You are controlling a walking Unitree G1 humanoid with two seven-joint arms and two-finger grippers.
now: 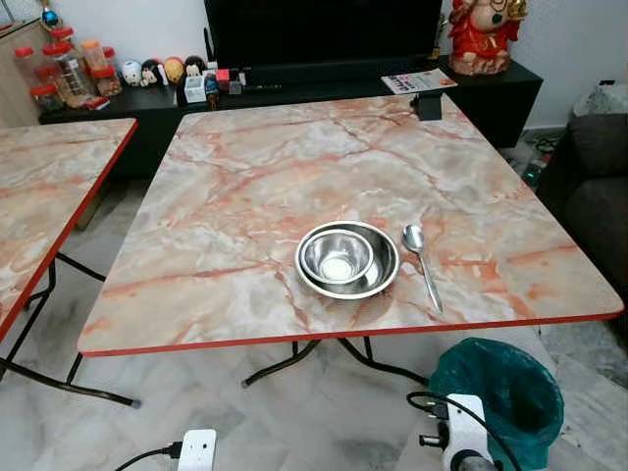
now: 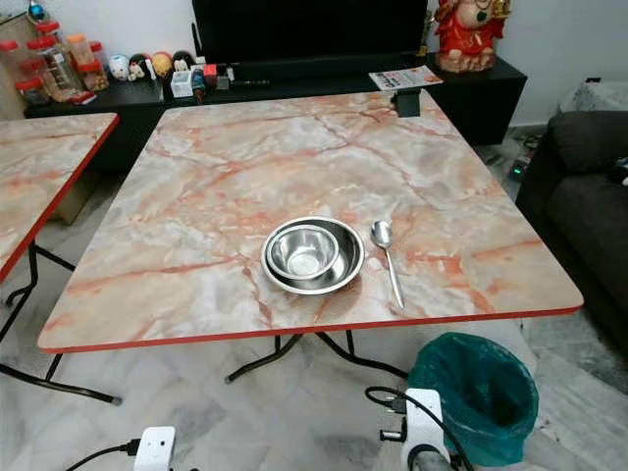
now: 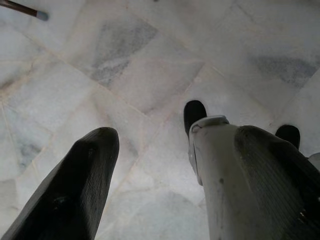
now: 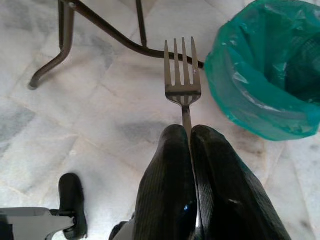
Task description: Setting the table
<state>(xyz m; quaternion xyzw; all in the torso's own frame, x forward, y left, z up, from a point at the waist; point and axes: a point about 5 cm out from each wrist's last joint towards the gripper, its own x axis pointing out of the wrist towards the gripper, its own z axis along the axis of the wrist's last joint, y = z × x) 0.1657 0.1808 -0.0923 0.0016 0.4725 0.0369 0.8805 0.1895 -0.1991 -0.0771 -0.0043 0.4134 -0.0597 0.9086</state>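
A steel bowl (image 1: 346, 258) sits inside a wider steel dish near the front edge of the marble-patterned table (image 1: 245, 196). Just to its right lies a steel spoon (image 1: 422, 263), bowl end pointing away from me. Low beside the table, my right gripper (image 4: 190, 131) is shut on the handle of a fork (image 4: 182, 75); the tines point out over the floor, close to the green bin. My left gripper (image 3: 177, 135) hangs open over bare floor tiles with nothing between its fingers (image 3: 80, 180).
A bin lined with a green bag (image 1: 500, 392) stands on the floor at the table's front right corner. A second table (image 1: 39, 196) is at the left and a dark sofa (image 1: 594, 186) at the right. A small black object (image 1: 427, 104) sits on the table's far edge.
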